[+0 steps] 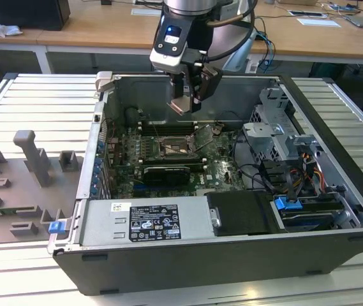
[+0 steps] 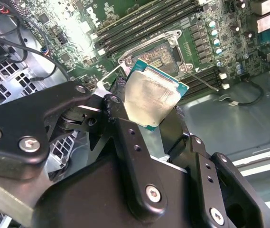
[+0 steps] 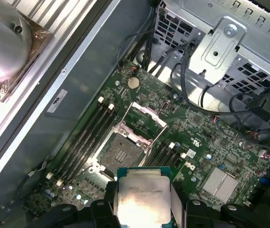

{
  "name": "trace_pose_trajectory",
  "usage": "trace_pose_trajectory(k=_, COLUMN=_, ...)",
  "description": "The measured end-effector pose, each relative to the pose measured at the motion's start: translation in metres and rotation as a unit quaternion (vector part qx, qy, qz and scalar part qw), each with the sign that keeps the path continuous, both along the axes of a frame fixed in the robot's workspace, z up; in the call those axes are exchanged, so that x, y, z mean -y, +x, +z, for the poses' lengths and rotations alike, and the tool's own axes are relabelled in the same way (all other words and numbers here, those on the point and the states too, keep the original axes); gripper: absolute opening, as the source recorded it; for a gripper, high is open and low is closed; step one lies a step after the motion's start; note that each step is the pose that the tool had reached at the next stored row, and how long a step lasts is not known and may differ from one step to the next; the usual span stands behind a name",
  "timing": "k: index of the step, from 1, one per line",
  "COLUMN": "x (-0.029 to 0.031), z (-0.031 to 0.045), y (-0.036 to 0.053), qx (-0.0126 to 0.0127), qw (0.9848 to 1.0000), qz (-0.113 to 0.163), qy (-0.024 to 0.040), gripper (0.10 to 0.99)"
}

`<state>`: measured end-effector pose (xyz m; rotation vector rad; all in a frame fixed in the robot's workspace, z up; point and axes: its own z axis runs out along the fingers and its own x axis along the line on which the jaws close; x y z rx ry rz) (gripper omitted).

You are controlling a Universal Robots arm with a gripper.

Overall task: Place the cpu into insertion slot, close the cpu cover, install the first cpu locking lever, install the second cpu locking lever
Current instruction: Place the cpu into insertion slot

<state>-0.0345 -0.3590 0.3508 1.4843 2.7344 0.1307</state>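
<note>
My gripper (image 1: 185,102) hangs above the open computer case, shut on the cpu (image 1: 182,104), a thin square chip with a silvery face. In both wrist views the cpu (image 2: 154,97) (image 3: 142,197) sits clamped between the black fingers (image 2: 118,95), held by its edges and tilted. Below it the insertion slot (image 1: 173,148) (image 2: 159,54) (image 3: 120,153) lies bare on the green board. The cpu cover (image 3: 146,118) (image 1: 202,136) stands swung open beside the slot. The cpu is well above the board, touching nothing else.
Long black memory slots (image 1: 168,126) flank the socket, and a black expansion card (image 1: 166,172) lies in front of it. A drive cage (image 1: 277,134) with cables stands at the exterior view's right. A grey fixture plate (image 1: 28,185) lies outside the case.
</note>
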Motion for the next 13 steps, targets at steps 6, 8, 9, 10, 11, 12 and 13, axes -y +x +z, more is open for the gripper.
trace_pose_trajectory(k=6, x=0.0000, z=-0.0002, y=0.0000, qx=0.0000, qw=0.9997, qz=-0.023, qy=-0.0001, gripper=0.533)
trace_pose_trajectory(k=8, x=0.0000, z=-0.0004, y=0.0000, qx=0.0000, qw=0.9995, qz=-0.030, qy=0.0000, gripper=0.533)
trace_pose_trajectory(k=9, x=0.0000, z=-0.0004, y=0.0000, qx=0.0000, qw=0.9994, qz=-0.034, qy=-0.0001, gripper=0.533)
trace_pose_trajectory(k=10, x=0.0000, z=-0.0004, y=0.0000, qx=0.0000, qw=0.9993, qz=-0.038, qy=-0.0001, gripper=0.533)
trace_pose_trajectory(k=11, x=0.0000, z=-0.0005, y=0.0000, qx=0.0000, qw=0.9991, qz=-0.043, qy=-0.0001, gripper=0.533)
trace_pose_trajectory(k=12, x=0.0000, z=-0.0006, y=0.0000, qx=0.0000, qw=0.9989, qz=-0.047, qy=-0.0001, gripper=0.533)
trace_pose_trajectory(k=13, x=0.0000, z=-0.0007, y=0.0000, qx=0.0000, qw=0.9987, qz=-0.051, qy=-0.0001, gripper=0.533)
